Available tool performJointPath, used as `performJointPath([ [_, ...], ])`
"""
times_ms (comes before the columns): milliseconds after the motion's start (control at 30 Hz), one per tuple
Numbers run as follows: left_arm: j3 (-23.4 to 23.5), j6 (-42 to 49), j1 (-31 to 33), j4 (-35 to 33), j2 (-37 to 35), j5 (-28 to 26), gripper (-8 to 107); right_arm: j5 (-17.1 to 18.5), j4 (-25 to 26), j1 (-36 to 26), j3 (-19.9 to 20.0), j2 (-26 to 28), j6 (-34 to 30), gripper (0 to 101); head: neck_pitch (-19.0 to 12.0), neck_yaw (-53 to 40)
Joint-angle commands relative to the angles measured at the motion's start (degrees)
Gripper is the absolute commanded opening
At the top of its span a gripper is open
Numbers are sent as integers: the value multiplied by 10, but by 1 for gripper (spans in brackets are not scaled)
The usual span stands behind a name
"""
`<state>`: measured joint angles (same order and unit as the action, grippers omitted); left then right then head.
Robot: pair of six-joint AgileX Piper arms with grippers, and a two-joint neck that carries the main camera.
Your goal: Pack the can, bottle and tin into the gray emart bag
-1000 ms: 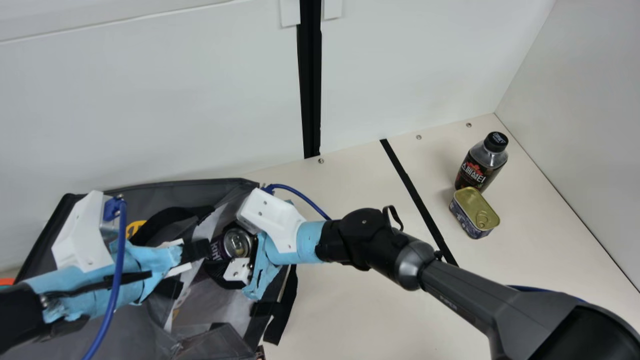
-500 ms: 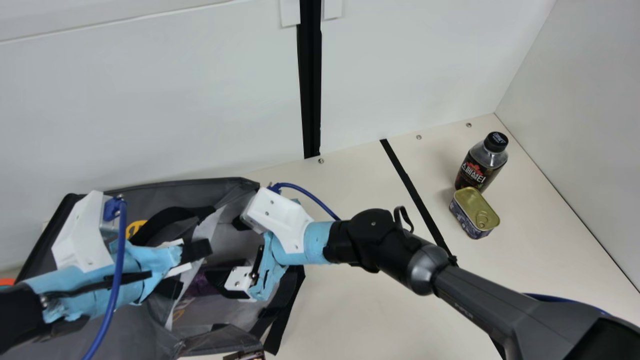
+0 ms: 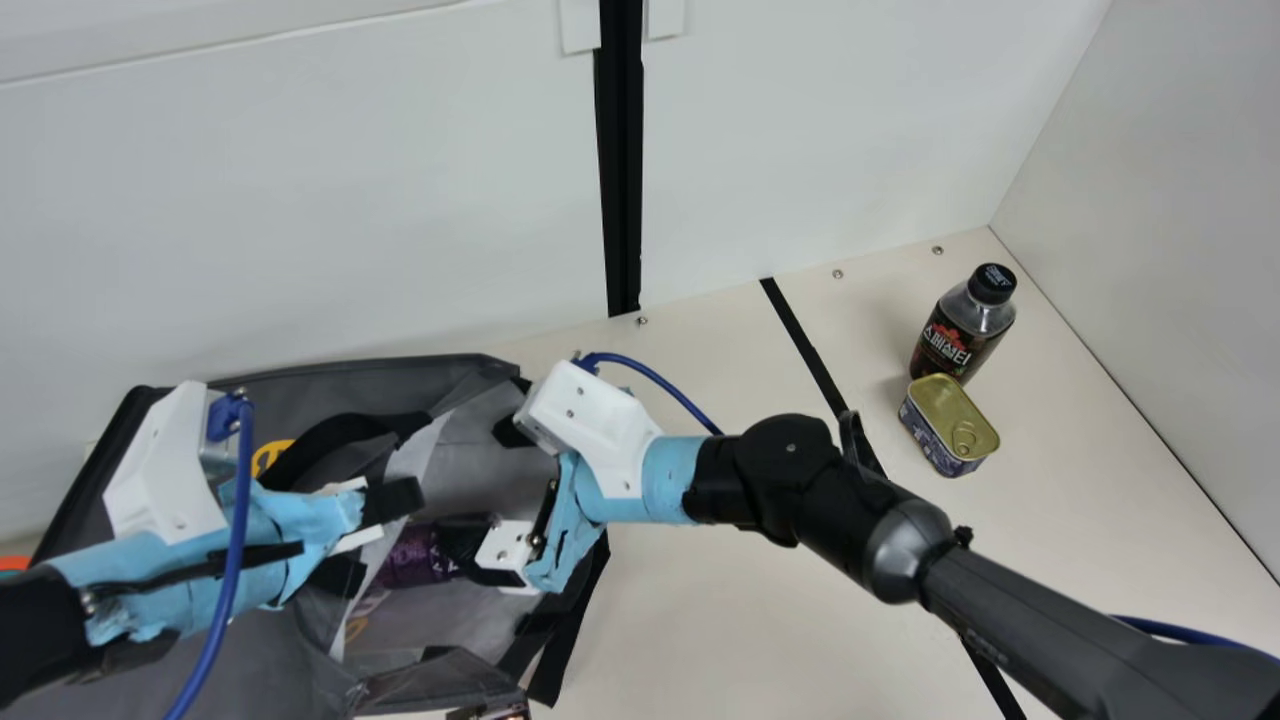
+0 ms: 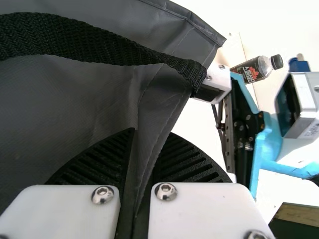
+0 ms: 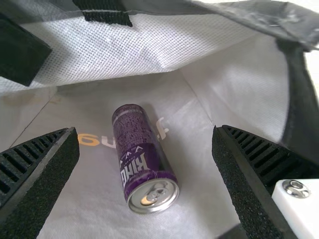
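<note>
One can now lies loose in the bag, and the right claw slides off rightward, spread wide, empty! Left claw pinches the bag's edge; bottle and tin sit far right.

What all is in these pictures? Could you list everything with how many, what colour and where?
Can: one, purple and silver, lying inside the bag
Bag: one, gray, at the main view's left
Strap: at least one, black, on the bag
Bottle: one, dark with black cap, far right of the table
Tin: one, gold lid, dark sides, just in front of the bottle
Table: one, cream, under everything
Stripe: one, black, along the table
Walls: two, whitish, behind and right
Unclear item: one, orange, left edge
Left gripper: one, black fingers, shut on the bag's edge
Right gripper: one, black fingers, open in the bag's mouth
</note>
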<state>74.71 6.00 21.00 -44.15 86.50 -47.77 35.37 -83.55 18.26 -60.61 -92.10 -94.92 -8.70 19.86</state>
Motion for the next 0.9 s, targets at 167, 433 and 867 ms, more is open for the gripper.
performJointPath([
  [167,0,0,0,0,0,0,10,-3,18,-9,9,28,24,91,-13,1],
  [433,0,0,0,0,0,0,10,-9,48,-20,23,65,57,91,-13,1],
  [867,0,0,0,0,0,0,10,-17,116,-49,39,121,114,91,-13,1],
])
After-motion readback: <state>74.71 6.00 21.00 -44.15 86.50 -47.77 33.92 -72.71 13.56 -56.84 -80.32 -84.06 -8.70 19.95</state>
